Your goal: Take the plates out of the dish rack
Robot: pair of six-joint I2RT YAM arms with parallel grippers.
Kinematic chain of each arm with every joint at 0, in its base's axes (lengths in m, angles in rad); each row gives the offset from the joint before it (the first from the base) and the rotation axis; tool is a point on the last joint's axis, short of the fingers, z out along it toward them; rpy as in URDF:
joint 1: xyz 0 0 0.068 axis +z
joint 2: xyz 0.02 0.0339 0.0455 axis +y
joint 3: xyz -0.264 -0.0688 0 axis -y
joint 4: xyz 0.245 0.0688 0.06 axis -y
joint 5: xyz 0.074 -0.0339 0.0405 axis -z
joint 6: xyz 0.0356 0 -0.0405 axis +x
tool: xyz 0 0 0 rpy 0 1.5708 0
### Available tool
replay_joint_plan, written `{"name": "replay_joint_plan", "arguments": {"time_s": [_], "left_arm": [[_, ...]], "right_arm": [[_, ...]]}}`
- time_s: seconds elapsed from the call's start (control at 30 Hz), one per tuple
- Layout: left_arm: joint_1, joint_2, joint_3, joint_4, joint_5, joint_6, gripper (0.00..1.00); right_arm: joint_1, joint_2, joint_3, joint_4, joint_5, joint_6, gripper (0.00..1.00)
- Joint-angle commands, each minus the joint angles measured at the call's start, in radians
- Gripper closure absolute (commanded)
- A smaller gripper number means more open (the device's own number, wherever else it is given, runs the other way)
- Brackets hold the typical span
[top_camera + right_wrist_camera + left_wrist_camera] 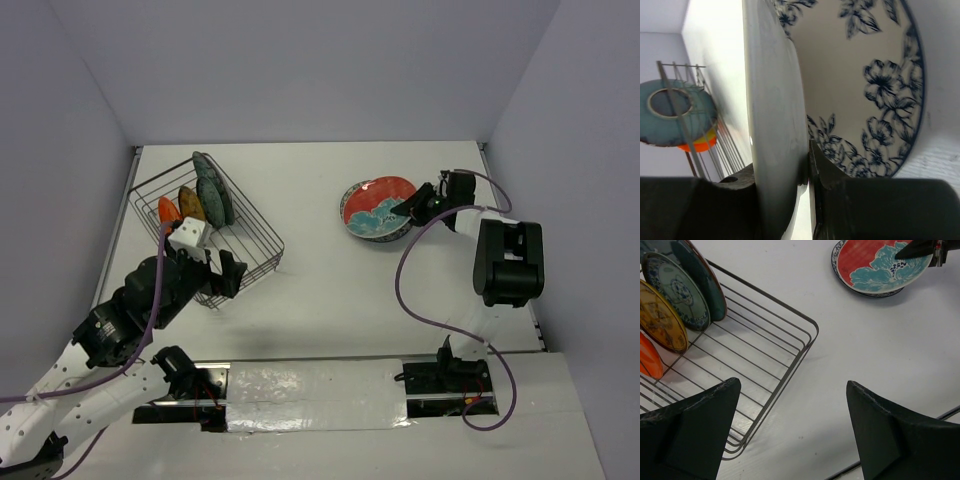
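The dish rack [245, 240] stands at the left and holds a dark teal plate [213, 185], a teal-patterned plate [677, 292], a yellowish one [192, 205] and an orange one [168, 212], all upright. My left gripper [222, 272] is open and empty above the rack's near corner [805, 340]. My right gripper [412, 208] is shut on the rim of the red plate with the teal flower [378, 203], which is tilted over the blue-floral plate [865, 90] lying on the table. In the right wrist view the held rim [775, 125] sits between my fingers.
The table is white, with walls at the back and both sides. A purple cable [405, 290] loops from the right arm across the table's right part. A taped strip [310, 385] runs along the near edge between the arm bases.
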Motion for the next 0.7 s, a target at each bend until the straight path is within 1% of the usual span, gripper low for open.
{"name": "replay_joint_plan", "arguments": {"time_s": [0.0,0.13,0.2,0.23,0.3,0.33,0.43,0.47,0.5,0.53,0.57,0.67], "left_arm": [[0.000,0.000,0.005,0.013,-0.033,-0.024,0.00],[0.000,0.016,0.007,0.010,-0.036,-0.025,0.01],[0.000,0.020,0.008,0.006,-0.041,-0.027,0.00],[0.000,0.020,0.008,0.007,-0.041,-0.027,0.01],[0.000,0.021,0.007,0.007,-0.044,-0.027,0.01],[0.000,0.020,0.007,0.007,-0.044,-0.025,0.01],[0.000,0.024,0.007,0.006,-0.047,-0.027,0.00],[0.000,0.026,0.007,0.004,-0.048,-0.027,0.00],[0.000,0.029,0.007,0.004,-0.047,-0.028,0.00],[0.000,0.030,0.007,0.004,-0.050,-0.028,0.00],[0.000,0.032,0.008,0.003,-0.053,-0.028,0.01],[0.000,0.033,0.008,0.001,-0.055,-0.030,0.01]], "right_arm": [[0.001,-0.026,0.085,0.036,-0.054,-0.021,0.82],[0.007,-0.003,0.110,-0.011,-0.046,-0.051,0.77],[0.010,-0.003,0.116,-0.045,-0.025,-0.070,0.69],[0.015,-0.003,0.124,-0.060,0.006,-0.080,0.60],[0.030,0.000,0.160,-0.159,0.049,-0.125,0.48],[0.038,0.000,0.192,-0.195,0.102,-0.143,0.39],[0.070,0.000,0.246,-0.313,0.191,-0.197,0.34],[0.085,-0.005,0.259,-0.359,0.264,-0.214,0.34],[0.093,-0.006,0.271,-0.379,0.297,-0.222,0.24],[0.101,-0.008,0.291,-0.398,0.325,-0.229,0.00],[0.107,-0.006,0.305,-0.439,0.381,-0.245,0.00],[0.141,0.015,0.349,-0.487,0.461,-0.265,0.00]]}}
